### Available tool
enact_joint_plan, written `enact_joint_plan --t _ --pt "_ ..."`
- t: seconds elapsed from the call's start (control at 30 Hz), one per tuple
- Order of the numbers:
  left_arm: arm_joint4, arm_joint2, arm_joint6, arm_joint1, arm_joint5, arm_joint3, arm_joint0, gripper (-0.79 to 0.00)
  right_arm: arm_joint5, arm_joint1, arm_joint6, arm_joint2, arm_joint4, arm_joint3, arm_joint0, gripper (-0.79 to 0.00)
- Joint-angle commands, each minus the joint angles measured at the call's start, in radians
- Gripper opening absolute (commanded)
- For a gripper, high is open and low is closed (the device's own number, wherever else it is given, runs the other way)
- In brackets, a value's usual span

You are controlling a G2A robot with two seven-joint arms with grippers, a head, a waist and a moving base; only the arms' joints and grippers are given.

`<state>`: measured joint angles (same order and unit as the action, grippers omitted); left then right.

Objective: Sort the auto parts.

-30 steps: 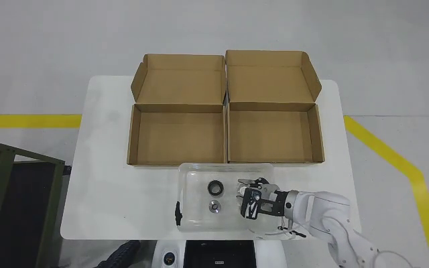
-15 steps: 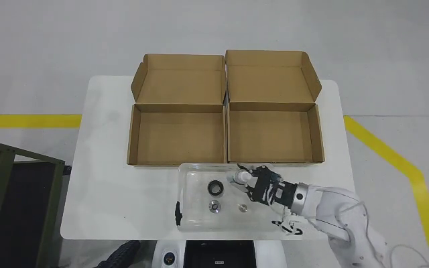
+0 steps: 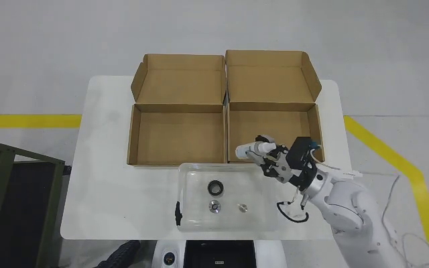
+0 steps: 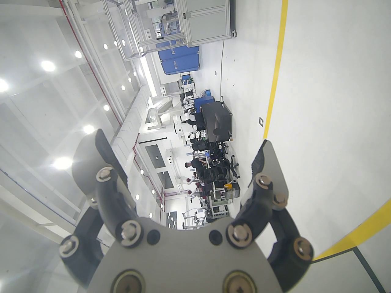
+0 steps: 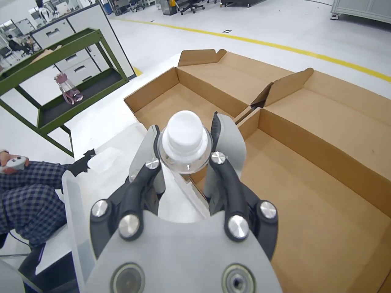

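One white-capped part with a clear rounded body sits clenched between the fingers of the right tool, held above the near left corner of the right cardboard box. The right wrist view gives the cap and clear body close up. From the top view, three more parts lie in the clear tray: a black ring, a silver round piece and a small piece. Two open boxes stand side by side on the counter, the left box touching the right. The left tool is spread wide, gripping nothing.
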<state>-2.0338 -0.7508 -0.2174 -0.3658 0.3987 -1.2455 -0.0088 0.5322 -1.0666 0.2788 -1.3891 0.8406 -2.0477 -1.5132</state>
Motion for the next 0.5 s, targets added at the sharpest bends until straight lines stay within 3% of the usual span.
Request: enact_joint_plan --t 0.0,0.27,0.47 --pt "0.0 0.0 0.0 0.0 0.0 0.0 0.0 0.0 -0.018 -0.002 -0.006 -0.001 -0.03 0.008 0.005 -0.785" --pt "0.0 0.0 0.0 0.0 0.0 0.0 0.0 0.0 -0.056 -0.007 -0.033 -0.003 -0.107 0.021 0.027 -0.785" --pt "0.0 0.0 0.0 0.0 0.0 0.0 0.0 0.0 -0.081 -0.008 -0.019 -0.001 -0.065 0.031 0.053 -0.785"
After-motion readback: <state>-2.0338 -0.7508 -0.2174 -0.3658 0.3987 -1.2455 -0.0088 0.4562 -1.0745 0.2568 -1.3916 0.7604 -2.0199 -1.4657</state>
